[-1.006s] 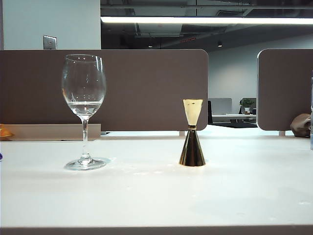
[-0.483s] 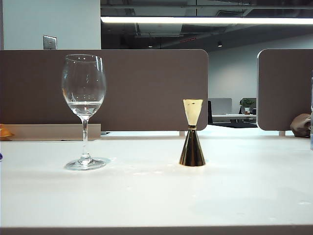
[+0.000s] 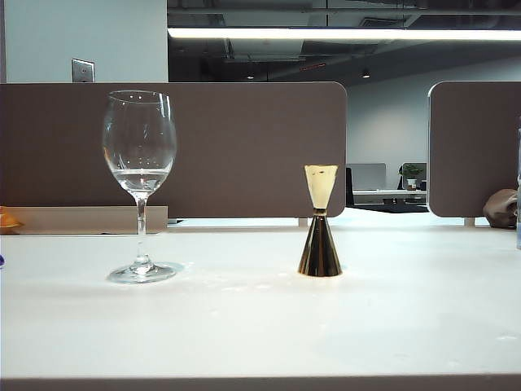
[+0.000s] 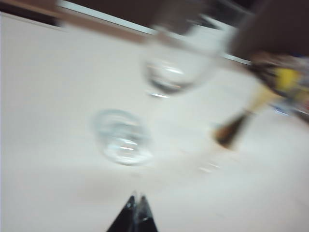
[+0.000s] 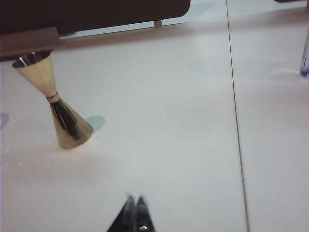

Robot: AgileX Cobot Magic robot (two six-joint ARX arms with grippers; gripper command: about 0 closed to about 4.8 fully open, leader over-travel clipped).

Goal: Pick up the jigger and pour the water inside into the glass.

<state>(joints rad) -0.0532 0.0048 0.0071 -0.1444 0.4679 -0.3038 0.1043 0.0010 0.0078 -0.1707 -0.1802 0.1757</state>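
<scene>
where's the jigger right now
In the exterior view the jigger stands upright on the white table, right of centre, apart from the glass on its left; no gripper touches it.

Only the dark, tapering, wedge-shaped tips of the left gripper (image 4: pixel 135 212) and the right gripper (image 5: pixel 134 214) show, each with pale glints.

Brown desk partitions (image 3: pixel 244 147) behind white table (image 3: pixel 260 326), ceiling strip light (image 3: pixel 342 33).

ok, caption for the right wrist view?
Shut right claw hovers above table; gold jigger stands upright, untouched.
</scene>
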